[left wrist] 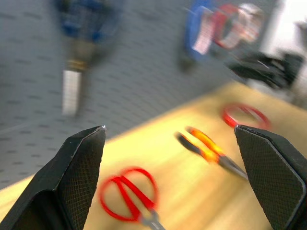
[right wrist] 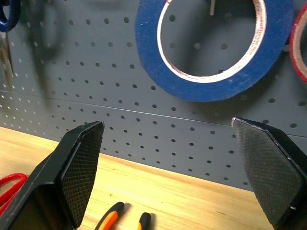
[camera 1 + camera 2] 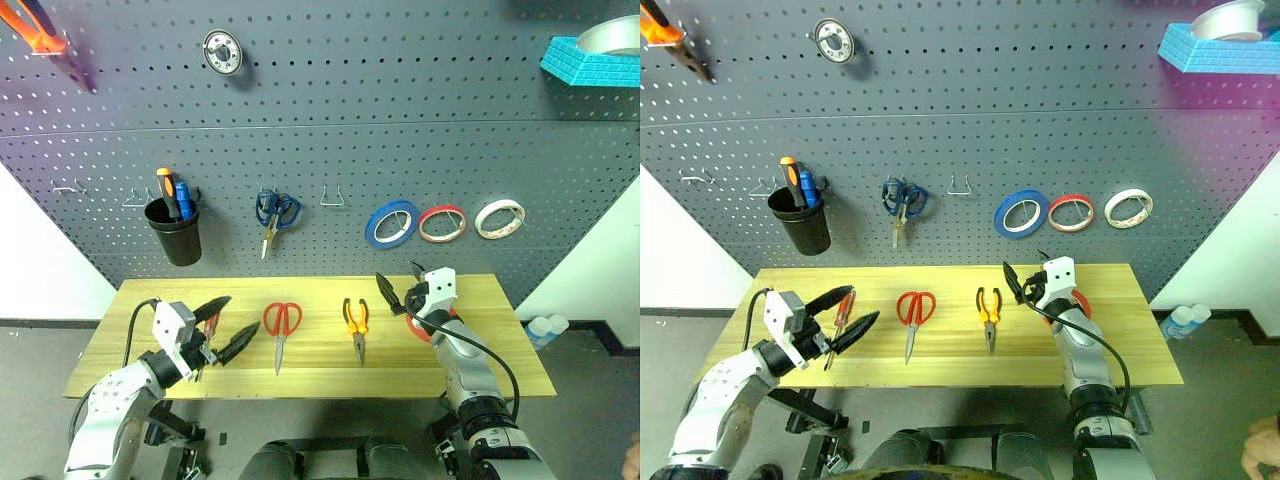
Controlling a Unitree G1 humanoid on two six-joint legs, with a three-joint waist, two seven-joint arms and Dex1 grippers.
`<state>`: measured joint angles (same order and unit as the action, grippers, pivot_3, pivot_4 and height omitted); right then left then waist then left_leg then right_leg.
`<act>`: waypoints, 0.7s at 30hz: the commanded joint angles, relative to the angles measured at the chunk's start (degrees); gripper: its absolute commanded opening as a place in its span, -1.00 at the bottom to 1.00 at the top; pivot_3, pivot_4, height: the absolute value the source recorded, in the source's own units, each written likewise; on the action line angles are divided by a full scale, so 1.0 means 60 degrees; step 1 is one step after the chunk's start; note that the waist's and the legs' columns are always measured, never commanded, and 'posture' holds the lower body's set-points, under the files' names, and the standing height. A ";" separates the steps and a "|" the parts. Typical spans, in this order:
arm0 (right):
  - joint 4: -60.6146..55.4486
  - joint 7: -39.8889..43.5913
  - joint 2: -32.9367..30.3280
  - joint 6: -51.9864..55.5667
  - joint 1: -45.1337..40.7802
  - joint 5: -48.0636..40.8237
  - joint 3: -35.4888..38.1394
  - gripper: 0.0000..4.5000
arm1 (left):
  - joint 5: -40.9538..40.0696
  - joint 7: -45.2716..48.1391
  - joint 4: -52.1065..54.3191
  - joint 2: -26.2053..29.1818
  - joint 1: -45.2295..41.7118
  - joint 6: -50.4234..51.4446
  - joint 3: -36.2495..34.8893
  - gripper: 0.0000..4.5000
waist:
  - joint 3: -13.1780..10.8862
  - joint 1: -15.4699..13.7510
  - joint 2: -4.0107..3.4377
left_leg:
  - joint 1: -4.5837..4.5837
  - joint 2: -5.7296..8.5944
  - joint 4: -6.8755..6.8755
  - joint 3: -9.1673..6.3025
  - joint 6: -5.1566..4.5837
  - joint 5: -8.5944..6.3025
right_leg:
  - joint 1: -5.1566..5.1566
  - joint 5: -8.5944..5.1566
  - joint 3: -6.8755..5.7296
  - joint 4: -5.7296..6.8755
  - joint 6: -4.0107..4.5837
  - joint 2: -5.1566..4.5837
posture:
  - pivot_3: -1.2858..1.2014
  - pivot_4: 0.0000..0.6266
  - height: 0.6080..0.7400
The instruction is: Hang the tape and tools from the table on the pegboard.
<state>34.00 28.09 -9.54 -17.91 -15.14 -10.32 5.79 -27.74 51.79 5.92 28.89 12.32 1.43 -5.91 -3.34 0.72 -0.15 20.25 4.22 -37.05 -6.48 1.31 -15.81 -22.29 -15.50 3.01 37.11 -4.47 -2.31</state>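
On the table (image 3: 500, 350), at its right end, one red-orange tape (image 1: 244, 115) lies flat, largely hidden in the head views behind the right gripper (image 3: 400, 283), which hovers over it with both fingers spread wide and nothing between them. From the tape toward 9 o'clock, three tools lie in a row with bare wood between them: one pair of pliers (image 3: 356, 322), one pair of red-handled scissors (image 3: 281, 327) and one red-handled screwdriver (image 3: 841, 318). The left gripper (image 3: 227, 324) hangs over the table's left end, just beside the screwdriver, fingers likewise spread and empty. The front strip of the table, toward 6 o'clock of the tools, is bare wood. At 12 o'clock stands the pegboard (image 3: 400, 120), rising from the table's far edge. It carries three rolls in a row: one blue roll (image 3: 391, 223), one red roll (image 3: 442, 223) and one white roll (image 3: 499, 218). Further along at 9 o'clock hang one pair of blue-handled scissors (image 3: 275, 213) and one black cup (image 3: 174, 232) holding two screwdrivers.
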 commanded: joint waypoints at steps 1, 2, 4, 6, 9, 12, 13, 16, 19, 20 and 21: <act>-0.0145 0.0027 -0.0022 -0.0237 -0.0256 -0.0074 0.0056 1.00 | -0.0081 0.0566 0.0371 0.0388 -0.0020 0.0126 0.0012 0.99 | 0.0000 0.0010 0.0000 | 0.0000 0.0000 0.0000 -0.0001 0.0000 0.0000 | 0.0000 0.0000 0.0000 0.0000 0.0000 0.0000 | 0.04 -1.00 1.00; -0.0142 0.0037 -0.0045 -0.0238 -0.0255 -0.0034 0.0034 1.00 | -0.0014 0.0690 0.0382 0.0471 -0.0033 0.0055 0.0023 0.99 | 0.0000 0.0009 0.0000 | 0.0000 -0.0001 0.0000 -0.0001 0.0000 0.0000 | -0.0001 -0.0001 0.0000 0.0000 0.0000 0.0000 | 0.04 -1.00 1.00; -0.0128 0.0037 -0.0099 -0.0283 -0.0259 0.0051 0.0005 1.00 | -0.0128 0.0909 0.0470 0.0581 -0.0028 0.0142 0.0019 0.99 | -0.0002 0.0008 -0.0003 | 0.0000 -0.0002 0.0001 -0.0003 0.0000 0.0000 | -0.0002 -0.0001 0.0001 0.0000 0.0001 0.0000 | 0.04 -1.00 1.00; -0.0113 0.0086 -0.0152 -0.0267 -0.0267 0.0007 0.0051 1.00 | -0.0256 0.1188 0.0563 0.0712 0.0023 0.0239 0.0035 0.99 | -0.0002 0.0008 -0.0003 | 0.0002 -0.0002 0.0001 -0.0002 0.0000 0.0000 | -0.0002 -0.0001 0.0003 -0.0001 0.0000 -0.0001 | 0.04 -1.00 1.00; -0.0059 0.0155 -0.0283 -0.0276 -0.0268 0.0009 0.0088 1.00 | -0.0161 0.1412 0.0608 0.0788 0.0040 0.0224 0.0098 0.99 | -0.0003 0.0011 -0.0004 | 0.0002 -0.0002 0.0001 -0.0002 0.0000 0.0000 | -0.0003 -0.0001 0.0007 -0.0002 0.0000 -0.0002 | 0.04 -1.00 1.00; -0.0013 0.0327 -0.0468 -0.0203 -0.0275 -0.0026 0.0107 1.00 | -0.0152 0.1289 0.0745 0.0651 -0.0116 0.0351 0.0170 0.99 | -0.0003 0.0007 -0.0004 | 0.0002 -0.0001 0.0002 -0.0002 0.0000 0.0000 | -0.0003 -0.0001 0.0007 -0.0002 0.0000 -0.0002 | 0.04 -1.00 1.00; 0.0022 0.0467 -0.0603 -0.0203 -0.0275 -0.0005 0.0084 1.00 | -0.0131 0.1200 0.0793 0.0608 -0.0198 0.0374 0.0176 0.99 | -0.0003 0.0002 -0.0004 | 0.0003 -0.0002 0.0001 -0.0002 0.0000 0.0000 | -0.0002 -0.0001 0.0007 -0.0003 0.0000 -0.0002 | 0.04 -1.00 1.00; 0.0373 0.0698 -0.1208 -0.0133 -0.0377 0.0395 -0.0084 1.00 | -0.0313 0.0865 0.1144 0.0477 -0.0371 0.0719 0.0123 0.99 | -0.0003 -0.0010 -0.0004 | 0.0003 -0.0001 0.0000 -0.0002 0.0000 0.0000 | 0.0000 -0.0001 0.0007 -0.0003 -0.0001 -0.0004 | 0.04 -0.99 1.00; 0.0726 0.1103 -0.1740 0.0442 -0.0549 0.0462 -0.0167 1.00 | -0.0436 0.0606 0.1586 0.0420 -0.0432 0.1136 0.0085 0.99 | -0.0003 0.0012 -0.0004 | 0.0003 0.0001 -0.0002 0.0001 0.0000 0.0000 | 0.0001 0.0000 0.0007 -0.0003 -0.0001 -0.0005 | 0.04 -0.98 1.00; 0.0862 0.1126 -0.1928 0.0569 -0.0617 0.0620 -0.0257 1.00 | -0.0486 0.0524 0.1704 0.0409 -0.0449 0.1256 0.0056 0.99 | -0.0003 0.0036 -0.0004 | 0.0002 0.0000 -0.0001 0.0001 -0.0001 0.0000 | 0.0001 0.0000 0.0007 -0.0003 -0.0001 -0.0004 | 0.04 -0.97 1.00; 0.0988 0.1210 -0.2078 0.0593 -0.0693 0.0662 -0.0266 1.00 | -0.0588 0.0440 0.1800 0.0400 -0.0504 0.1420 0.0017 0.99 | -0.0003 0.0040 -0.0004 | 0.0002 -0.0002 0.0001 0.0001 -0.0001 0.0000 | -0.0002 0.0000 0.0008 -0.0002 -0.0001 -0.0003 | 0.04 -0.97 1.00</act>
<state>39.72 34.52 -21.15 -14.89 -17.60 -6.98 4.62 -29.60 55.32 14.51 31.23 10.24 8.82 -4.75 -3.36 0.95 -0.18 20.26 4.20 -37.03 -6.47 1.31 -15.81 -22.31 -15.50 3.06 37.09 -4.47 -2.33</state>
